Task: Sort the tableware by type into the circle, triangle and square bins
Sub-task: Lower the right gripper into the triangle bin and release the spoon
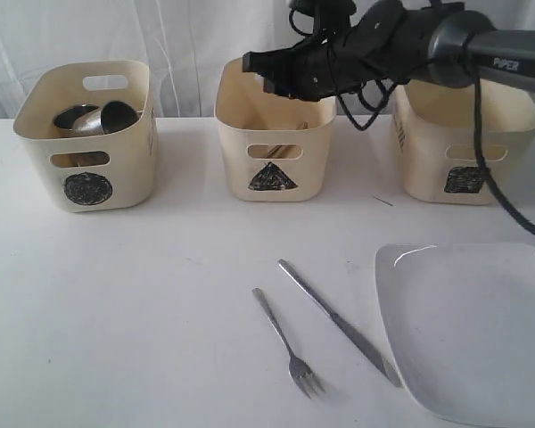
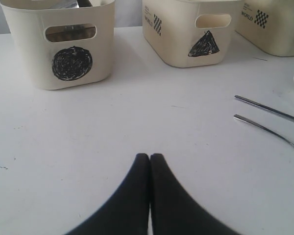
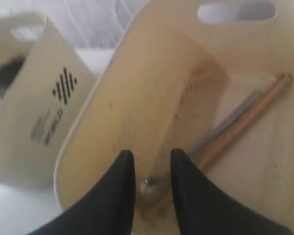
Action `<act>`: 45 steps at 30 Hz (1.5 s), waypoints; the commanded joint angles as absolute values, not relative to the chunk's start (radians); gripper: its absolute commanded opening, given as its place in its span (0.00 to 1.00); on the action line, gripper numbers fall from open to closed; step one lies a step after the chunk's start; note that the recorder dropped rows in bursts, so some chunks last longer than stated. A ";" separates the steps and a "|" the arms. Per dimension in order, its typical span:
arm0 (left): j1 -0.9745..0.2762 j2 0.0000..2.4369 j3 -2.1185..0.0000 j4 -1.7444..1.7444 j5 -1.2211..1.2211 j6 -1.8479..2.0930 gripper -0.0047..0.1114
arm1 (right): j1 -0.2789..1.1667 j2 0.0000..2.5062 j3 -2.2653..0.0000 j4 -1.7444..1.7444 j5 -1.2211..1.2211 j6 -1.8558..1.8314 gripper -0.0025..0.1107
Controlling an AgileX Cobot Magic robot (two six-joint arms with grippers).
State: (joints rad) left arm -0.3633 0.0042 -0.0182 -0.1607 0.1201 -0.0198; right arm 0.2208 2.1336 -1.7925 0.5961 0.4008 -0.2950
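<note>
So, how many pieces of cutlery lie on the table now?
2: the fork and the knife beside it, both left of the white plate. More may be hidden in the triangle bin.

cream bins (image 1: 129, 169) with black scribbled shapes (image 1: 89, 189), white plate (image 1: 481, 330), silver fork (image 1: 283, 339).

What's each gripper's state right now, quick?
Left gripper: jaws shut, holding nothing.
Right gripper: jaws open above the triangle bin, holding nothing.

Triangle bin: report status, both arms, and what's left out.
Right fingers open over triangle bin, nothing held; chopstick and steel utensil lie inside. Left fingers shut, empty, above table. Fork, knife, plate unsorted, nothing blocking them.
</note>
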 commanded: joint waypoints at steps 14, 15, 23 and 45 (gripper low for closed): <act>-0.363 0.000 -0.011 -0.162 0.123 -0.022 0.04 | 0.474 1.761 -1.260 -0.087 0.696 -0.132 0.31; -0.363 0.000 -0.011 -0.162 0.123 -0.022 0.04 | 0.474 1.766 -1.266 -0.125 0.662 -0.095 0.31; -0.363 0.000 -0.011 -0.162 0.123 -0.022 0.04 | 0.443 1.808 -1.288 -0.196 0.611 -0.022 0.31; -0.363 0.000 -0.011 -0.162 0.123 -0.022 0.04 | 0.427 1.848 -1.374 -0.271 0.440 -0.023 0.31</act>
State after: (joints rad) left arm -0.3633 0.0042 -0.0182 -0.1607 0.1201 -0.0198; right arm 0.4356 1.8468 -1.3630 -0.2705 0.4456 -0.0272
